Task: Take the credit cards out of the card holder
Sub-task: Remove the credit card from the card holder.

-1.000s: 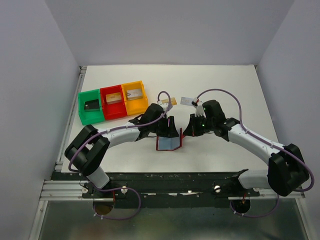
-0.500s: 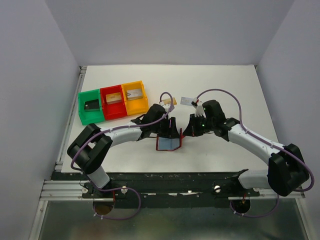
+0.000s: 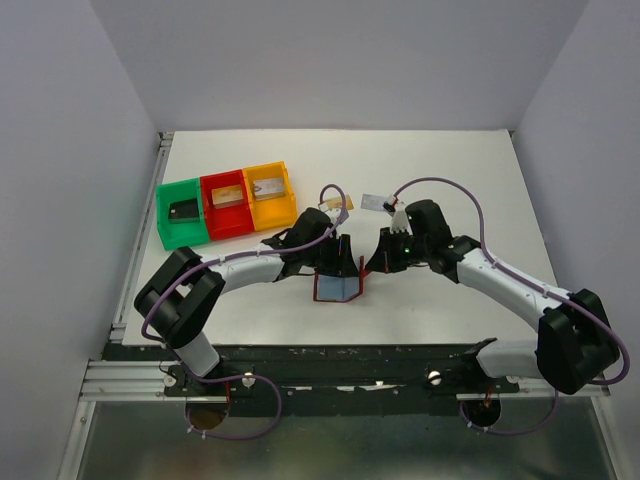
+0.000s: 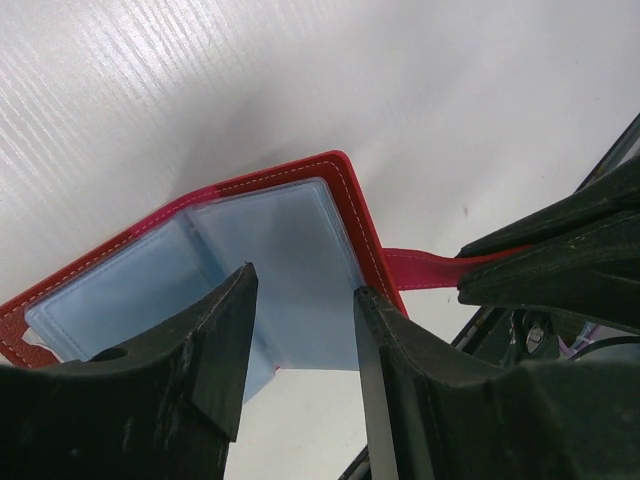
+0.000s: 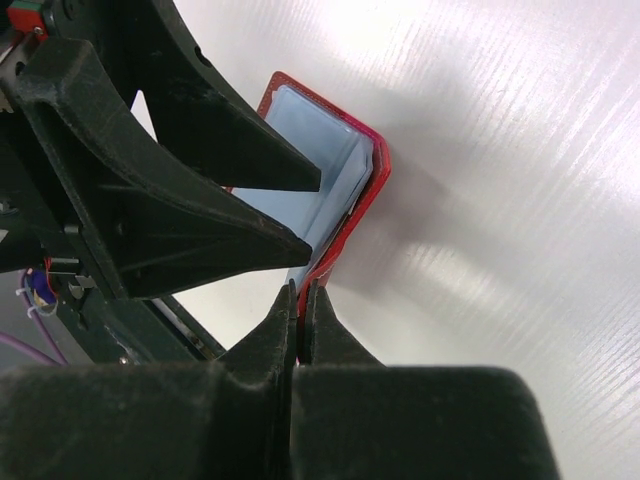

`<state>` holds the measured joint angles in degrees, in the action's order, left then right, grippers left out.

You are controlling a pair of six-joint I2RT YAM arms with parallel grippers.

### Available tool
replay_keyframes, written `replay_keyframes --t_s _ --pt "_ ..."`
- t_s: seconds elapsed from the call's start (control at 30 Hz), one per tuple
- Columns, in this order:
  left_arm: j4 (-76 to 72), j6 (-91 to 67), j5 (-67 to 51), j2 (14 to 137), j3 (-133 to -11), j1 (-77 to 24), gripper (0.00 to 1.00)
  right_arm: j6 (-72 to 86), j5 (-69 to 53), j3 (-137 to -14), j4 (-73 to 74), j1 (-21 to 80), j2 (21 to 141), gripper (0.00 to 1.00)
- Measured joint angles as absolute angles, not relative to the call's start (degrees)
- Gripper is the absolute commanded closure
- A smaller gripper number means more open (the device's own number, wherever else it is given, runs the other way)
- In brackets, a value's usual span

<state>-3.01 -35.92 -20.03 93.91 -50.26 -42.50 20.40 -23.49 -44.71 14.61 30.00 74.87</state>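
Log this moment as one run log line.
left fingers: open over card holder lining | right fingers: shut on snap tab | card holder: open on table

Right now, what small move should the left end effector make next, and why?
Probably lower the left end effector into the blue sleeves of the card holder and close on any card there. It stands open over the lining, and the right end effector pinches the red snap tab, steadying the holder.

No legible text, label or number anywhere
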Motion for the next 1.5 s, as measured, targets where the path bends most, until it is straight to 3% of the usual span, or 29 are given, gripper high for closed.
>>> replay_keyframes --t_s 0.4,0.9,1.5 --pt "-2.63 -35.55 -20.01 93.91 -50.26 -43.29 0.39 20.43 -24.08 -44.73 14.61 30.00 74.46 1.00" --pt "-1.45 -34.92 -19.68 93.91 -50.48 -43.62 0.47 20.27 -24.18 -44.75 14.66 30.00 74.43 1.00" --pt "1.52 -35.35 -10.07 87.24 -47.40 -43.51 0.48 19.35 -24.16 -44.95 15.16 30.00 73.93 1.00"
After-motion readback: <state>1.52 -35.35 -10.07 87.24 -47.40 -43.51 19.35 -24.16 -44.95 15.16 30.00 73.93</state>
